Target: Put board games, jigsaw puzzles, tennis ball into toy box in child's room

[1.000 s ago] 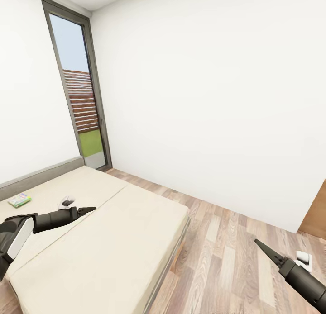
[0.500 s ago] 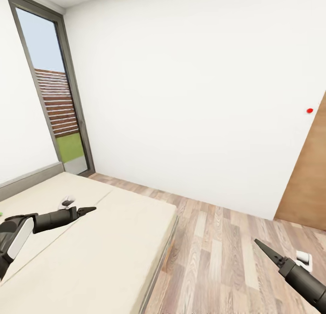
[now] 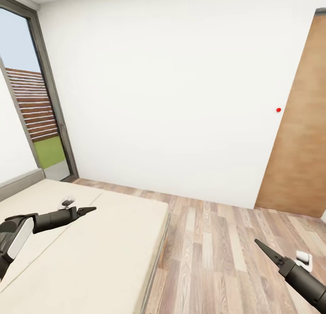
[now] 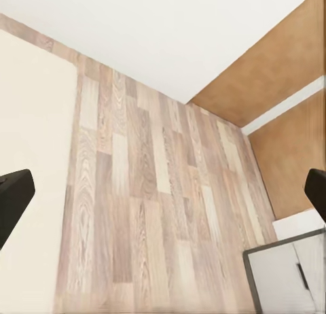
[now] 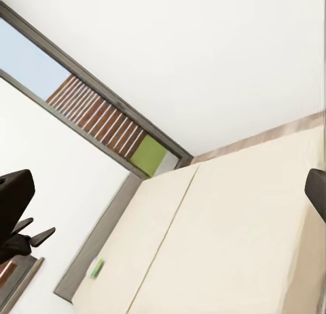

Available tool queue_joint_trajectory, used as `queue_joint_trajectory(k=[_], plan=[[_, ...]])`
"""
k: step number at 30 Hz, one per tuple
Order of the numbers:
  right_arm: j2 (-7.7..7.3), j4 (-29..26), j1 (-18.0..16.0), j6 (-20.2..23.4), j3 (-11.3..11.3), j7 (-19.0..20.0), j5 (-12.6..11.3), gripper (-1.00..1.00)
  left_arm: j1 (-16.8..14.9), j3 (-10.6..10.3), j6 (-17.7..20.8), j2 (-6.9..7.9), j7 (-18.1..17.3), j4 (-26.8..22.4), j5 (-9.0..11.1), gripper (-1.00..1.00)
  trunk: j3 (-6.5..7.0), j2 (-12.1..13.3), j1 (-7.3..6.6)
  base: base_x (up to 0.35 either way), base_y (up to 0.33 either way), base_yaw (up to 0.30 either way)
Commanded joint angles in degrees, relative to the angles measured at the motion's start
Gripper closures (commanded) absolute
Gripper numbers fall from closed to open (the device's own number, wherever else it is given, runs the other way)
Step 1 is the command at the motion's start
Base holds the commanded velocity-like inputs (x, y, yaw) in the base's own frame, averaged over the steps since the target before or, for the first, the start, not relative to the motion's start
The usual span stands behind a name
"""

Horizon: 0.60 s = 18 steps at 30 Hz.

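Left hand [image 3: 86,210] hovers over the large cream-beige bed [image 3: 104,255], right hand [image 3: 262,248] over wood-plank floor, both empty with fingers spread; small green board game box [image 5: 97,268] lies near the bed's grey headboard end; judged: approach squarely first.

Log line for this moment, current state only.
base: in transit | left gripper: open, empty, over bed | right gripper: open, empty, over floor
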Motion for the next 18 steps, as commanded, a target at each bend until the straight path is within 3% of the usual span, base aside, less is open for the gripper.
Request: queue_joint_trajectory(k=[1,18], plan=[[0.00,0.0,0.0,0.3,0.0,0.0,-0.2,-1.00,0.0,0.1,0.3,0.01,-0.1,0.0,0.1,-1.00,0.01,0.0,0.01,-0.163,0.264,-0.185],[0.04,0.0,0.0,0.3,0.0,0.0,-0.2,-1.00,0.0,0.1,0.3,0.01,-0.1,0.0,0.1,-1.00,0.08,0.0,0.01,-0.078,0.143,-0.046]])
